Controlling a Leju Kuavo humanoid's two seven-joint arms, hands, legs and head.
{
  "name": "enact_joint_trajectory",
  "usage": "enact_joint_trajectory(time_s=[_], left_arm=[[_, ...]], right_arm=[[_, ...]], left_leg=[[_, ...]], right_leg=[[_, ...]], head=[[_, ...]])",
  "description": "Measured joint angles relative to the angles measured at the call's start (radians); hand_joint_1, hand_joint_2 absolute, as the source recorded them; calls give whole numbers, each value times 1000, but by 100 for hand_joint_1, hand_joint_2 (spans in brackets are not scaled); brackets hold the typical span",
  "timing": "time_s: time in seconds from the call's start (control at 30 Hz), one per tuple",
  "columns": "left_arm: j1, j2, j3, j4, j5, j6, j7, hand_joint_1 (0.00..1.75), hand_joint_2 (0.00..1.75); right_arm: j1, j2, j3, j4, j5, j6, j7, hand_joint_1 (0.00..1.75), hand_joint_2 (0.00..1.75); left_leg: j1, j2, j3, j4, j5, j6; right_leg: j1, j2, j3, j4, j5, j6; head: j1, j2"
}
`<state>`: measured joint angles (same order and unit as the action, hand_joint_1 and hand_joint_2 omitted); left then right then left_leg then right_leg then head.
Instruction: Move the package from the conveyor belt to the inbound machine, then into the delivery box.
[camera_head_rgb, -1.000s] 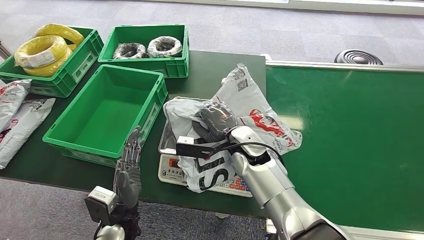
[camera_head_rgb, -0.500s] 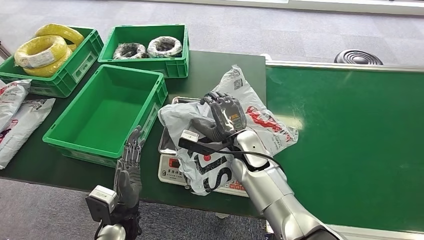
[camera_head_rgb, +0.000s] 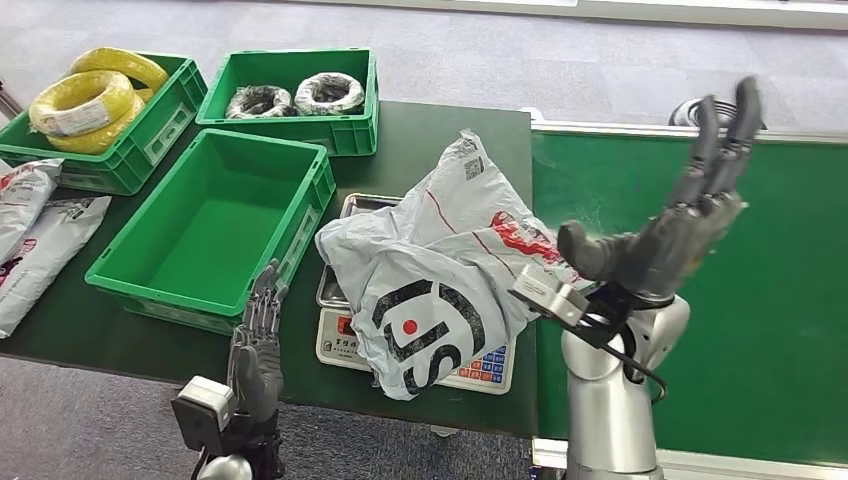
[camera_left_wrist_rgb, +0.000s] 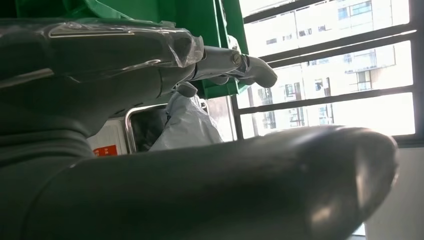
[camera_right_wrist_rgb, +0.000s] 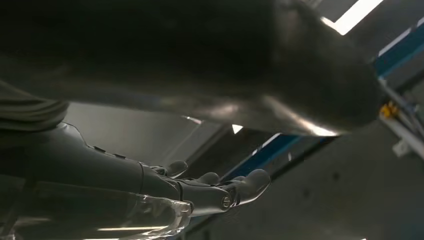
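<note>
The right hand (camera_head_rgb: 668, 235) has let go and lifted away, fingers apart, leaving the package (camera_head_rgb: 440, 275) on the scale (camera_head_rgb: 345, 345); the green box (camera_head_rgb: 215, 225) comes next. The left hand (camera_head_rgb: 257, 350) waits, fingers apart, empty.

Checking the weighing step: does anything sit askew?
Yes. The crumpled white plastic mailer bag is much wider than the scale's steel tray, drooping over the keypad and onto the green conveyor belt, so it isn't resting fully on the tray.

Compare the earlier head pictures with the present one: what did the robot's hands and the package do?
The right hand let go of the package and rose clear to the right, fingers spread over the conveyor belt. The package now lies free on the scale. The left hand and green bins stayed put.
</note>
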<state>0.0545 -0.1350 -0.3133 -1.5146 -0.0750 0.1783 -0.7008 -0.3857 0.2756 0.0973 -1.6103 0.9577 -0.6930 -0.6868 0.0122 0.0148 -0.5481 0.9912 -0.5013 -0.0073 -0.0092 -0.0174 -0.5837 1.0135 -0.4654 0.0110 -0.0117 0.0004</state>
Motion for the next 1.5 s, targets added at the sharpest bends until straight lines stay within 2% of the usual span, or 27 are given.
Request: enact_joint_trajectory(time_s=[0.1,0.23,0.37,0.47,0.7,0.87,1.0,1.2,1.5], left_arm=[[1,0,-1,3,0,1,0,0,0],[-3,0,-4,-5,-12,20,0,0,0],[-29,13,-27,-53,-73,65,0,0,0],[-63,19,-53,-82,-186,63,1,0,0],[-192,4,-128,-64,-453,31,90,0,0],[-328,-34,-202,37,-552,1,171,0,0],[-411,-67,-259,130,-587,-10,201,0,175],[-497,-108,-342,307,-681,24,236,0,175],[-539,-149,-412,551,-783,114,269,0,175]], right_arm=[[54,14,-14,-169,-28,1,-6,0,0],[105,20,-10,-304,-44,1,-5,0,0],[155,30,-3,-363,-70,2,-4,0,0],[187,46,-4,-371,-109,2,-6,0,0],[251,69,-11,-378,-207,2,-6,0,0],[259,72,-25,-370,-231,2,-6,0,0],[265,72,-41,-366,-234,2,-6,0,0],[288,72,-58,-366,-234,2,-6,0,0],[308,72,-68,-366,-231,2,-6,0,0]], left_leg=[[0,1,0,0,0,0],[0,1,1,0,0,0],[0,2,2,0,0,0],[0,1,2,0,0,0],[0,1,3,0,0,0],[0,0,3,0,0,0],[0,1,3,0,0,0],[0,0,3,0,0,0],[0,1,3,0,0,0]], right_leg=[[0,0,0,0,0,0],[0,0,1,0,0,0],[0,0,1,0,0,0],[0,0,2,0,0,0],[0,0,2,0,0,0],[0,0,3,0,0,0],[0,0,3,0,1,0],[0,0,3,0,1,0],[0,0,3,0,1,0]], head=[[0,0],[0,0],[0,0],[0,0],[0,0],[0,0],[0,0],[0,0],[0,0]])
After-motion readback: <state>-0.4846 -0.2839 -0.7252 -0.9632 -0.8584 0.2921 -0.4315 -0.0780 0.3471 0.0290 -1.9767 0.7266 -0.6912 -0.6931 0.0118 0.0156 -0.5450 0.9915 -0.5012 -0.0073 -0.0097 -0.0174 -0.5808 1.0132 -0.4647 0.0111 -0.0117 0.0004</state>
